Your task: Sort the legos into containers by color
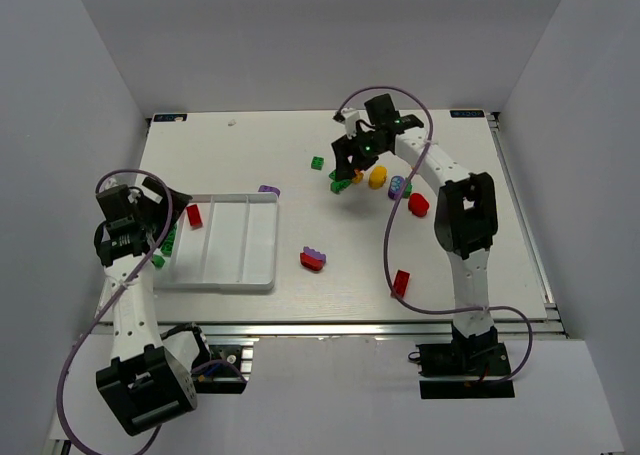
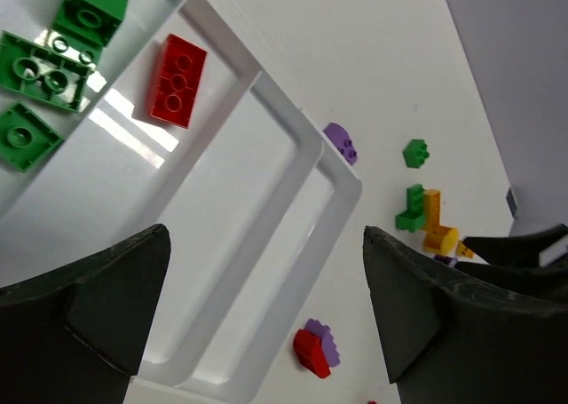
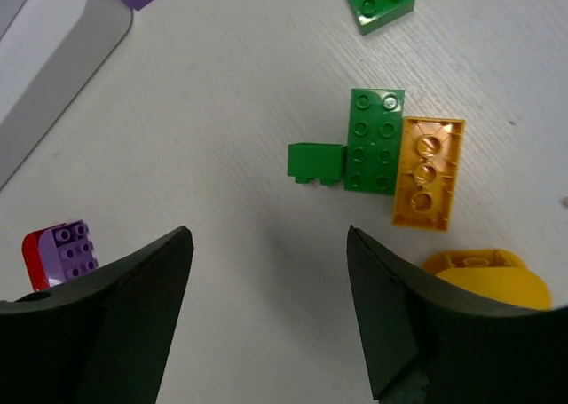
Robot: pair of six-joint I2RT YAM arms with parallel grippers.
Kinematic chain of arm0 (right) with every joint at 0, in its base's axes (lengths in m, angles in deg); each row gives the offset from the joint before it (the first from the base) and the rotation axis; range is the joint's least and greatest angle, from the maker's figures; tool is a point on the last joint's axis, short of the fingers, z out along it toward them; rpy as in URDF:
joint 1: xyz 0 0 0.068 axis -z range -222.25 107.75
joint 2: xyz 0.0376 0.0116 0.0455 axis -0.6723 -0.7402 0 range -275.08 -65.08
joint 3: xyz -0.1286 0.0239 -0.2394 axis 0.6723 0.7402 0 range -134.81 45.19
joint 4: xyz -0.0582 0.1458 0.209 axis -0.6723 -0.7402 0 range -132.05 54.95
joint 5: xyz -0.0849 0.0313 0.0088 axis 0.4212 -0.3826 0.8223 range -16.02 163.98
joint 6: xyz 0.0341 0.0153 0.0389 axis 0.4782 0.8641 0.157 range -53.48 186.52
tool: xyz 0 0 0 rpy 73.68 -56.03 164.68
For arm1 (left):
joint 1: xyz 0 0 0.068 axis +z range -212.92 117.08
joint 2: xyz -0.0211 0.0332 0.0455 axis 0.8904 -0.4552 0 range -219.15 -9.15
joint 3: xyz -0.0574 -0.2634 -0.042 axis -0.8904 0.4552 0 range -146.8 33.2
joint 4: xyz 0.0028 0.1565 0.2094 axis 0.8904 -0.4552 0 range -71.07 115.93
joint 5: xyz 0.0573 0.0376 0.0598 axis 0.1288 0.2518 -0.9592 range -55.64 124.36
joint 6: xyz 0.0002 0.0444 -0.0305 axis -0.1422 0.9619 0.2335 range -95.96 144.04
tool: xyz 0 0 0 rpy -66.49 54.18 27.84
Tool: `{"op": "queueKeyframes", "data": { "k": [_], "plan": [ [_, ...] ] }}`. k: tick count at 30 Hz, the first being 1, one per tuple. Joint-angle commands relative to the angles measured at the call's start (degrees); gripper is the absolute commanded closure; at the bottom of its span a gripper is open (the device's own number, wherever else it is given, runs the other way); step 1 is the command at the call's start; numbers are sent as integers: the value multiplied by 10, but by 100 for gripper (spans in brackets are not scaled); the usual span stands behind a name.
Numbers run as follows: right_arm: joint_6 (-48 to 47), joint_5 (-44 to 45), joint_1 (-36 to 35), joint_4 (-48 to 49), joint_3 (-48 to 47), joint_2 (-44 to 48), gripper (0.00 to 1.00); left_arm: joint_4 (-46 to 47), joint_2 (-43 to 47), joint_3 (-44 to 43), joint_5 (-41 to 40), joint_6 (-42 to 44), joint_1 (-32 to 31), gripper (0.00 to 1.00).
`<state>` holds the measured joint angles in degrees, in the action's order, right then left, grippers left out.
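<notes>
1. White table (image 1: 250, 145) boxed in by plain grey walls (image 1: 60, 75), with loose legos (image 1: 400, 280) scattered across it and one white tray (image 1: 250, 245) near the left arm.
2. Over the loose pile the right gripper (image 3: 266, 315) has its jaws spread wide, nothing in them. Straight ahead of the gap is a long green brick (image 3: 374, 139), with an orange brick (image 3: 428, 173) touching its right side and a small green piece (image 3: 315, 164) against its left.
3. Further out past those sits a square green brick (image 3: 379, 0). Just beside the right finger there's a yellow rounded piece (image 3: 484, 275), and just beside the left finger a red-and-purple stack (image 3: 58, 253).
4. Over the tray the left gripper (image 2: 266, 306) has its jaws spread even wider, holding nothing, tray ridges running through the gap.
5. Out past its left finger a red brick (image 2: 177, 80) lies in one compartment, and three green bricks (image 2: 40, 67) in the next compartment further left.
6. Ahead of its right finger a purple brick (image 2: 340, 142) lies on the table, just outside the tray's corner.
</notes>
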<state>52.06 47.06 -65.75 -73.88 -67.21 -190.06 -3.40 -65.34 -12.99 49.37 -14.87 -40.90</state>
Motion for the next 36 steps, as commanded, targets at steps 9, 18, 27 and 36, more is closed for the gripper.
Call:
{"op": "queueKeyframes", "data": {
  "k": [9, 18, 27, 36],
  "plan": [
    [-620, -80, -22, 7, 98, 52, 11, -28, 38, -7, 76, -7, 3, 2],
    [-817, -92, -10, -62, -1, -40, 18, -35, 34, -19, 71, -12, 2, 2],
    [-866, -99, -10, -79, -8, -65, 21, -5, 40, 11, 95, -53, 3, 2],
    [-831, -96, -24, -33, -1, -74, 29, -8, 28, 0, 92, -61, 2, 2]
  ]
}}
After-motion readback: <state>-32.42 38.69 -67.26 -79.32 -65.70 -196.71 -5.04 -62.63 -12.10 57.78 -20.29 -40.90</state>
